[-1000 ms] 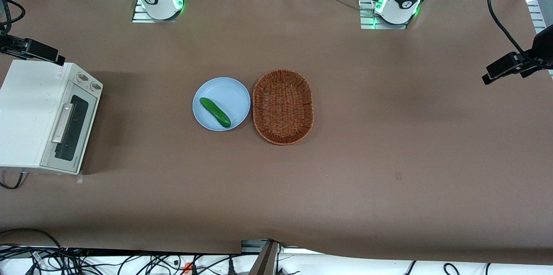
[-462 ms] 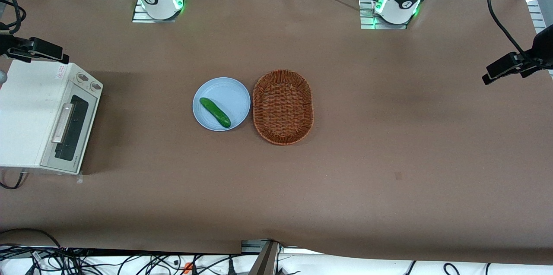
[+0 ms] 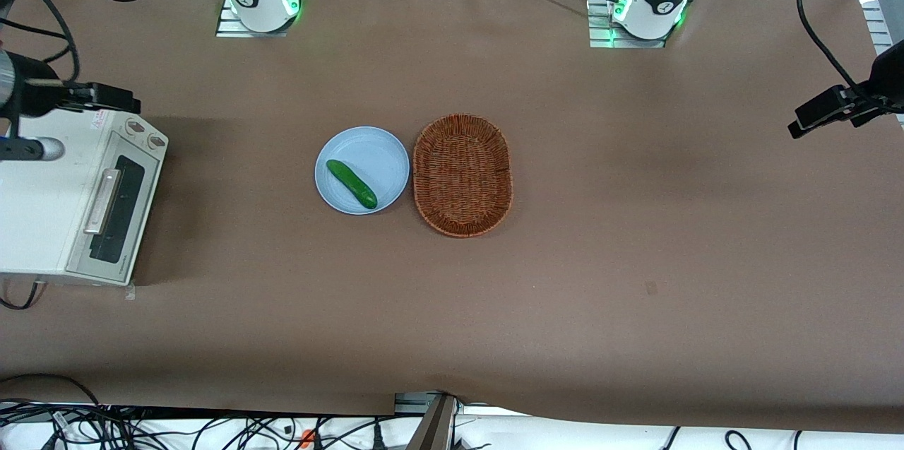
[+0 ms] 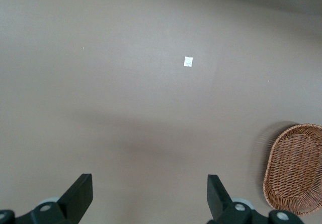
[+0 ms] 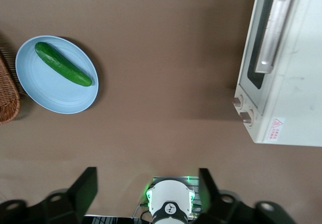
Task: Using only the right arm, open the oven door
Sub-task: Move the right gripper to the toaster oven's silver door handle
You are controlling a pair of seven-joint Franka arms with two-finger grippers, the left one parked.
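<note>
Oven (image 3: pixel 53 196): sitting at the working arm's end of the table, roughly 9 o'clock from the plate in the front view.
Door (image 3: pixel 113 206): staying flush against the oven body — closed, dark window and silver handle (image 3: pixel 101 201) facing the plate. Same in the wrist view: door (image 5: pixel 261 45) shut, handle (image 5: pixel 274 30) untouched.
Right arm (image 3: pixel 32 93): hanging above the oven's upper corner near the knobs (image 3: pixel 145 133); over the last second it has been sliding out across the oven top toward the front face, now showing more of its wrist than before.
Gripper (image 5: pixel 146 186): fingers (image 5: pixel 83 186) spread wide apart, released, holding nothing; hovering high over the table, looking down on the bare brown cover between oven and plate, with the arm's base at about 6 o'clock.
Plate (image 3: pixel 362 169): light blue, carrying a cucumber (image 3: pixel 351 184); not moving.
Basket (image 3: pixel 462 175): touching or just beside the plate at its 3 o'clock; empty, not moving.
Change: only the arm is moving — everything on the table is holding position.
Meaning: approach is under way, no contact yet. By my reading the gripper needs to descend to the handle and pull it out and down; the whole opening is still ahead.
</note>
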